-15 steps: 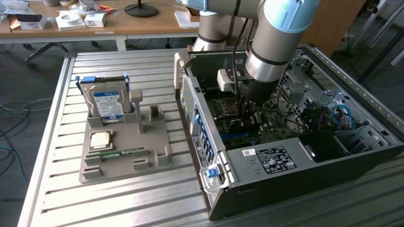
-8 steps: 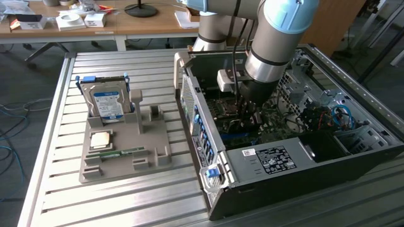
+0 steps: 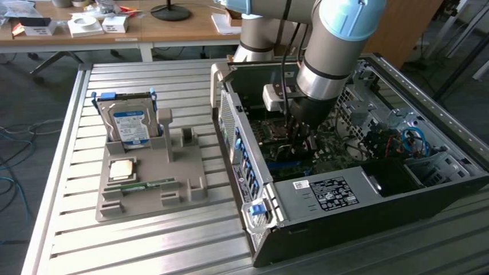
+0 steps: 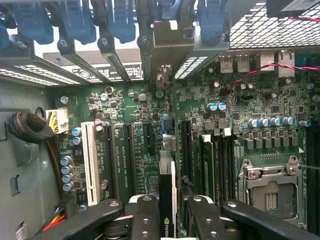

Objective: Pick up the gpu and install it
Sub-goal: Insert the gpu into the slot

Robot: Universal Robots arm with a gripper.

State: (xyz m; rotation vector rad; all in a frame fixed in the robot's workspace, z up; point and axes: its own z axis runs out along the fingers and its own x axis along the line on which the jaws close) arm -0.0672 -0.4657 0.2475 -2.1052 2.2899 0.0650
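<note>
In the wrist view the gpu (image 4: 167, 192) appears edge-on as a thin dark card with a green logo on its edge. My gripper (image 4: 170, 217) is shut on it, one black finger (image 4: 142, 220) on each side. The card stands upright over the green motherboard (image 4: 145, 130), in line with the black expansion slots (image 4: 129, 155), and its far end reaches toward the metal bracket openings (image 4: 165, 45) in the case's rear wall. Whether it is seated in a slot I cannot tell. In the exterior view my gripper (image 3: 299, 137) is deep inside the open computer case (image 3: 321, 195).
On the exterior view's left, a grey holder (image 3: 149, 183) carries a silver hard drive (image 3: 130, 123), a processor chip (image 3: 122, 169) and a green memory stick (image 3: 141, 185). Inside the case are a white slot (image 4: 90, 160), the processor socket (image 4: 270, 192), a cable bundle (image 4: 27, 127) and red wires (image 4: 270, 67).
</note>
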